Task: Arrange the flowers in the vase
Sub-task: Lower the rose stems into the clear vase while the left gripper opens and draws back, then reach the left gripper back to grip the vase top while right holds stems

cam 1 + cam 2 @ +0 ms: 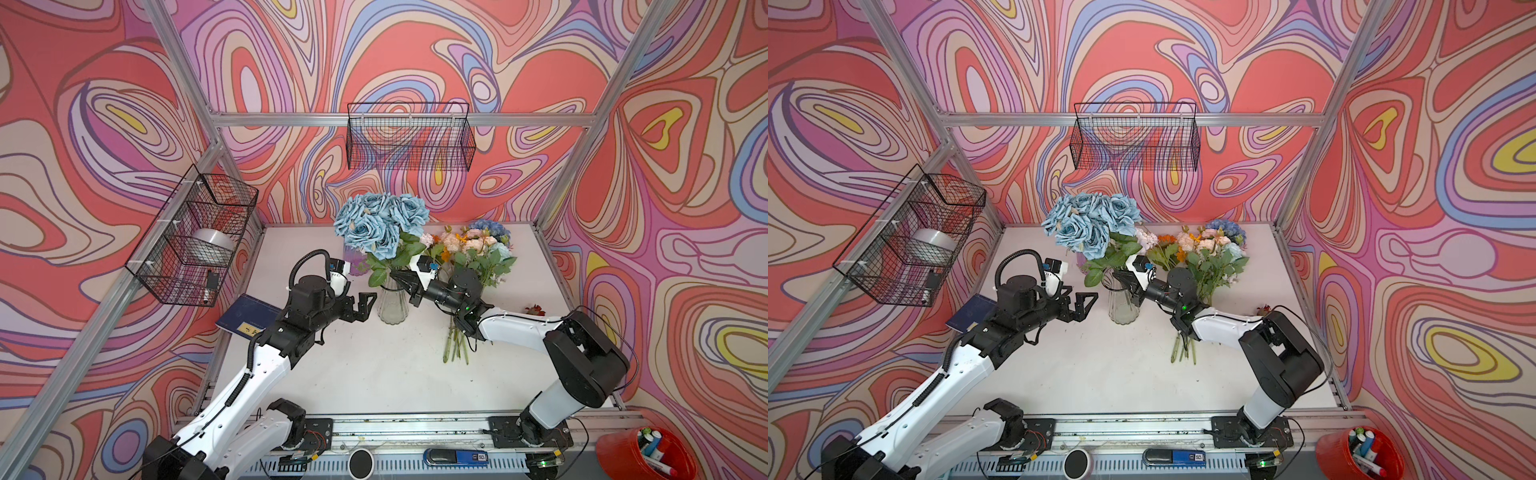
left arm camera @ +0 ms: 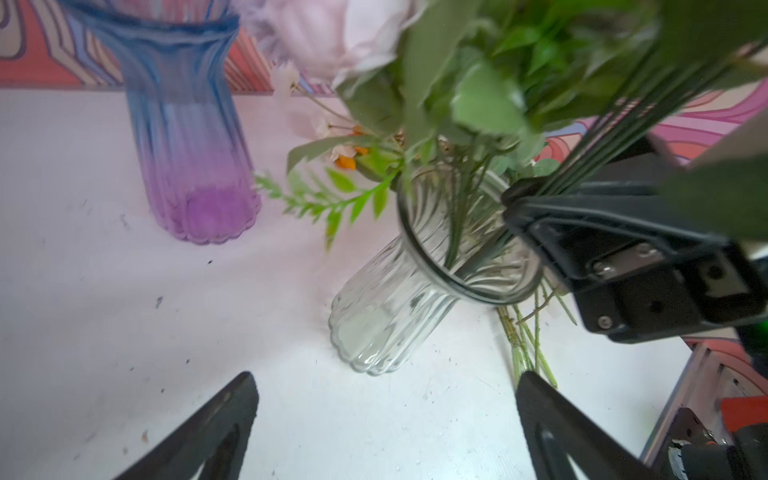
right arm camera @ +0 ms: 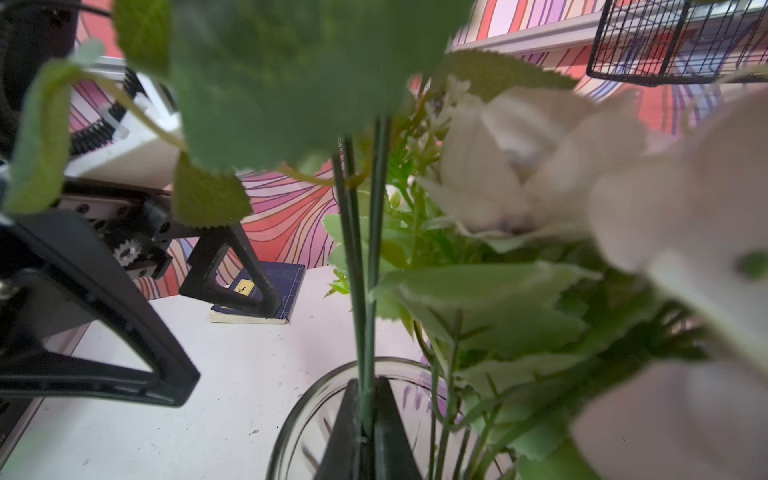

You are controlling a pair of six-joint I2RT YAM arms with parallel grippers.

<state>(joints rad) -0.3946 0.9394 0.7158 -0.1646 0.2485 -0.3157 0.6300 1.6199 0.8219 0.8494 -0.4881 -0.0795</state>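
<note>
A white table [image 1: 374, 374] inside patterned walls, seen from above, with 2 robot arms reaching toward the middle. The left arm rises diagonally from its base at the front edge, and its wrist is level and points rightward. The left gripper [image 1: 365, 307] [image 1: 1086, 305] hovers just beside a clear ribbed glass vase [image 1: 392, 305] [image 1: 1122, 307]. Its 2 black fingers [image 2: 216, 424] are spread fully apart and hold nothing.

The right arm stands up from its base, bends sharply at the elbow and stretches its white forearm leftward. Its wrist angles toward the vase rim. The right gripper [image 1: 399, 278] [image 3: 365, 436] is pinched tight on the thin dark stems [image 3: 361, 291] of the dusty-blue roses [image 1: 380, 222] [image 1: 1090, 224], right at the vase mouth. The blooms stand above the vase, and the stems go down inside the glass.

A mixed bunch [image 1: 478, 249] of pink, orange and blue flowers lies on the table behind the right forearm. A blue-to-purple vase [image 2: 187, 137] stands further back.
</note>
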